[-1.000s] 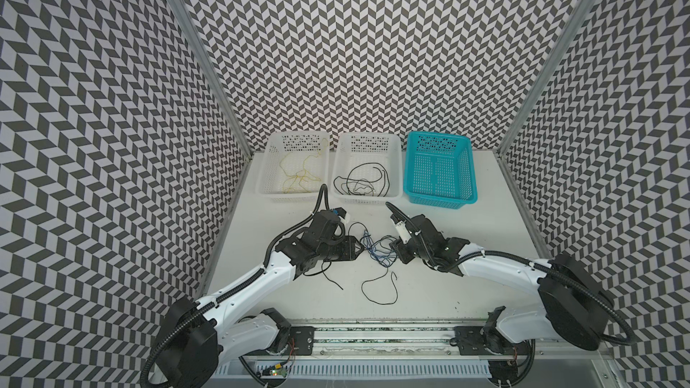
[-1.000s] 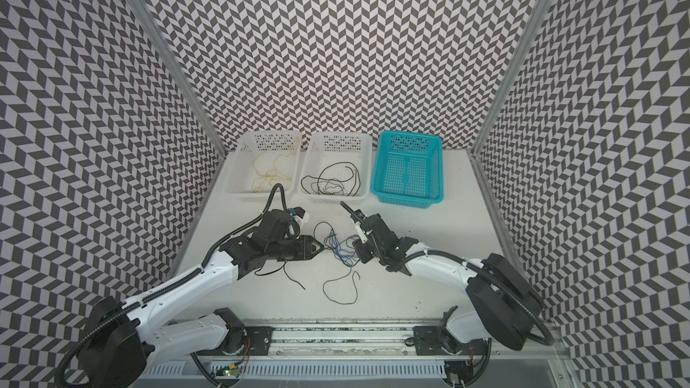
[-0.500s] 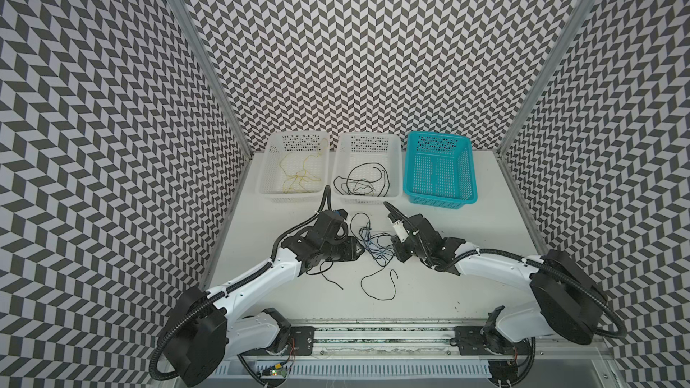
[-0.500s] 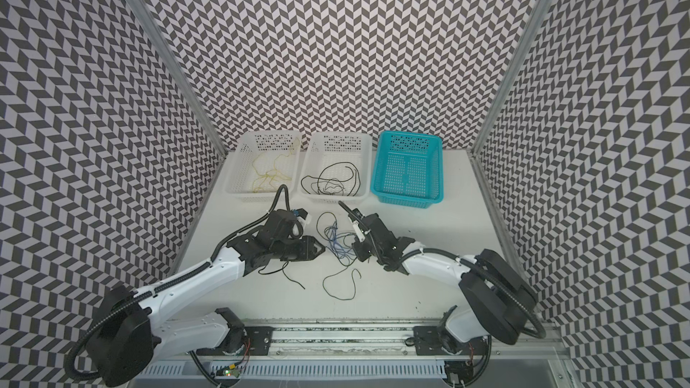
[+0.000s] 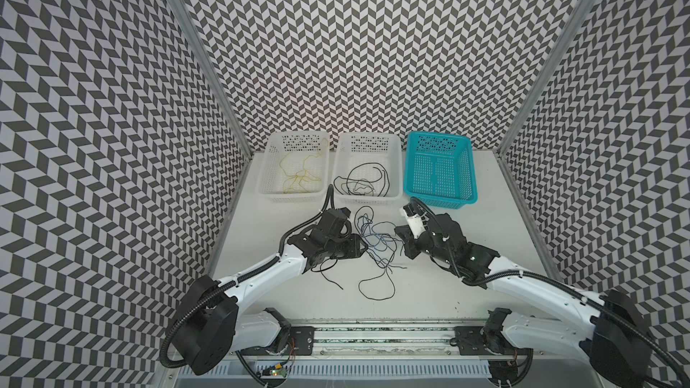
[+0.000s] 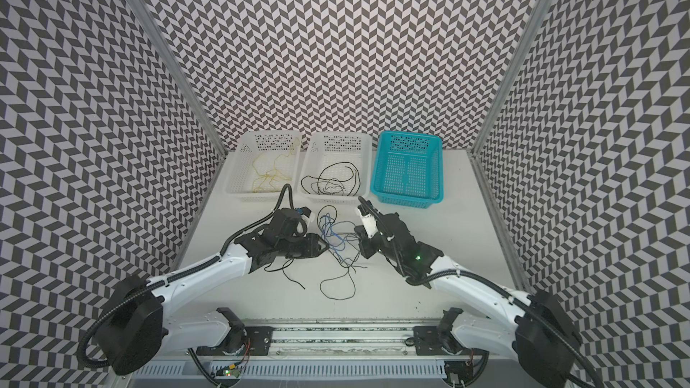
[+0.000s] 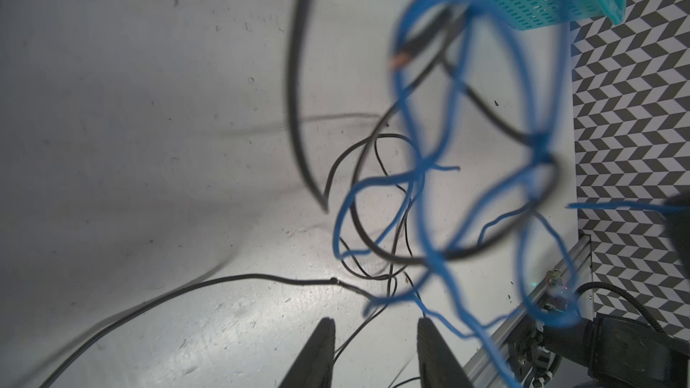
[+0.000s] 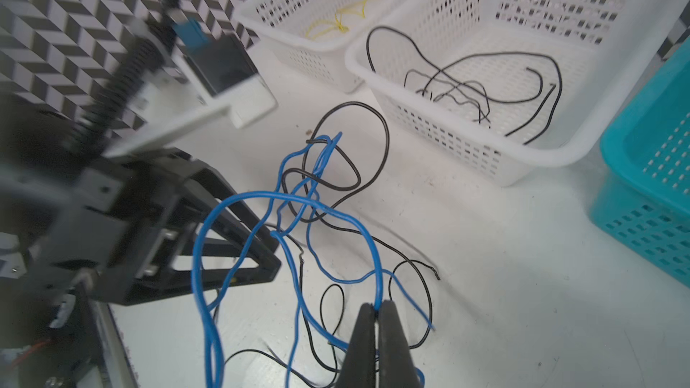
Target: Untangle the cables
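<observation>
Blue cable (image 8: 380,291) pinched between the fingertips of the right gripper (image 8: 378,309)

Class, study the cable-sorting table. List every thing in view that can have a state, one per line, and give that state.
left gripper, open, facing the tangle
right gripper, shut on a blue cable
tangle, blue and black strands intertwined on the table between the grippers
left white basket, holds yellow cables
middle white basket, holds black cables
teal basket, no cable seen inside
</observation>
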You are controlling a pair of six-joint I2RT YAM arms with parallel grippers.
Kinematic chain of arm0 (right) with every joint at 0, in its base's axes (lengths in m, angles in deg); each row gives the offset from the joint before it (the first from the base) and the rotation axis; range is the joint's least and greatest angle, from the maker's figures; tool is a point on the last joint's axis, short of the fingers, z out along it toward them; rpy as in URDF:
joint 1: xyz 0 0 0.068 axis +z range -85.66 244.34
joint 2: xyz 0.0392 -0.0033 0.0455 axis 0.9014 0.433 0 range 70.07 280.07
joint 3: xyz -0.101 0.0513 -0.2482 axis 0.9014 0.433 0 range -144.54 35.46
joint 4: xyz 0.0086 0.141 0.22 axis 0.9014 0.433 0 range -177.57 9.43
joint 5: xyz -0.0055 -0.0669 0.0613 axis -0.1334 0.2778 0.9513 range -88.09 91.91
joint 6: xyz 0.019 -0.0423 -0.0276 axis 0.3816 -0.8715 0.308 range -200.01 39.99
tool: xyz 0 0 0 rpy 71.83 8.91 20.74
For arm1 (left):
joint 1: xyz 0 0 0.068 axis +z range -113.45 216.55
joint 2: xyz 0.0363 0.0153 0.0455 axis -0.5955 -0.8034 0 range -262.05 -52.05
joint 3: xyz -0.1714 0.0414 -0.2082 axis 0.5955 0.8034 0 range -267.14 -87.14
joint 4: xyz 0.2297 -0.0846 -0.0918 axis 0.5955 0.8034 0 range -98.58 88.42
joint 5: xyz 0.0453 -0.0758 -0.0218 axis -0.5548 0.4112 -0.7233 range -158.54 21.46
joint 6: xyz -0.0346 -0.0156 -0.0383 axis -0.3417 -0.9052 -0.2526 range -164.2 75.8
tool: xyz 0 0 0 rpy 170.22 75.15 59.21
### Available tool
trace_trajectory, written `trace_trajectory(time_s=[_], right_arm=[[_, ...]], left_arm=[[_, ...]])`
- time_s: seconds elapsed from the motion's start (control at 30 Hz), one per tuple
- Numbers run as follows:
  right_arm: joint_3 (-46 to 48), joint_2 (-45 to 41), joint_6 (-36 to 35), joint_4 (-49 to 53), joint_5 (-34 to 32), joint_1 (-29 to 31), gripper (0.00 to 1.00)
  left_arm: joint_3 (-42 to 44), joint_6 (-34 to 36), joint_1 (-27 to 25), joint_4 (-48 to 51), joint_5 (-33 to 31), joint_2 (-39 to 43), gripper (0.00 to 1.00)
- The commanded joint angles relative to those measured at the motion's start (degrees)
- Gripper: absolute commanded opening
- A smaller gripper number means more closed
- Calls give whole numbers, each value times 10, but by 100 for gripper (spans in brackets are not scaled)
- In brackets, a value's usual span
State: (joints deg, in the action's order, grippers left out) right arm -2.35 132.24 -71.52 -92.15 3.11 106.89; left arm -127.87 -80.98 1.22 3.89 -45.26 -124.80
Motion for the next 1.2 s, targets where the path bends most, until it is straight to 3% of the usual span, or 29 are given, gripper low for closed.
trace_trajectory(time_s=[0.0,0.23,0.5,0.73,1.0,1.17], right_arm=[[-18,-39,18,0,27,3,0],[-61,-86,38,65,78,3,0],[-75,-126,54,124,52,2,0],[-83,-146,92,124,68,1,0],[-95,-158,123,117,91,2,0],[-109,-168,130,121,97,1,0]], left_arm=[[2,-10,-4,-36,5,-17,39],[1,-7,-4,-46,0,-15,39],[34,-18,-4,-90,9,70,41],[75,-31,-4,-167,30,123,42],[87,-43,-6,-215,55,116,45],[84,-35,-6,-200,47,111,42]])
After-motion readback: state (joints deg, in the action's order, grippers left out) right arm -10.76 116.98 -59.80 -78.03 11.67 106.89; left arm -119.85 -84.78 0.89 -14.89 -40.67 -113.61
